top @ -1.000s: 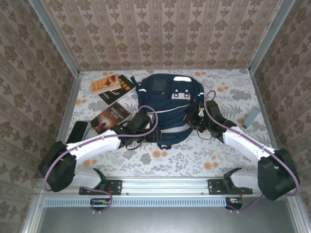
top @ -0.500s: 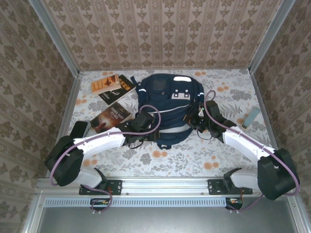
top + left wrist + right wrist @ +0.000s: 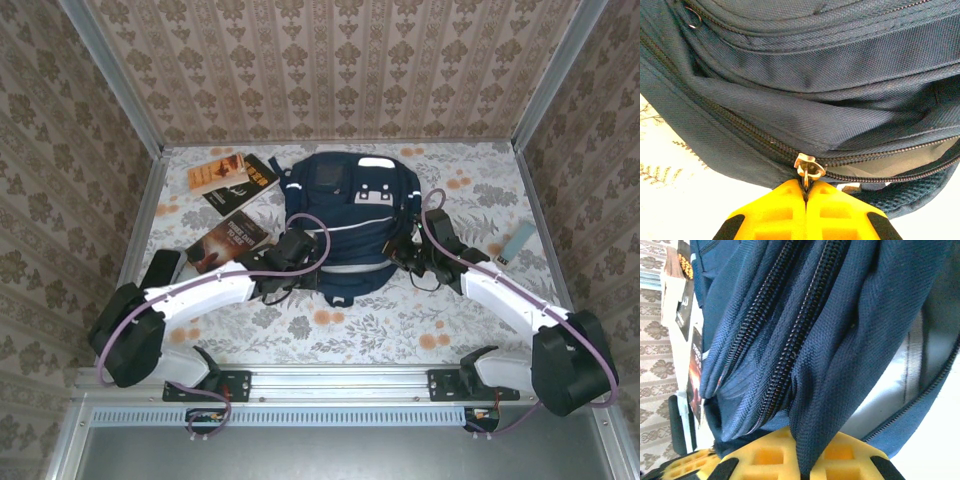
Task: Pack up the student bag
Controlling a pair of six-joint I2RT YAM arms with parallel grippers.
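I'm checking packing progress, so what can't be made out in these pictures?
Inside of the student bag: left wrist view, fabric hides everything past the narrow zipper gap.
Tab of the zipper pull: left wrist view, buried between the fingers of the left pincer.
Tips of the right pincer: right wrist view, covered by a bag fold.
Titles on the books: top view, too small.
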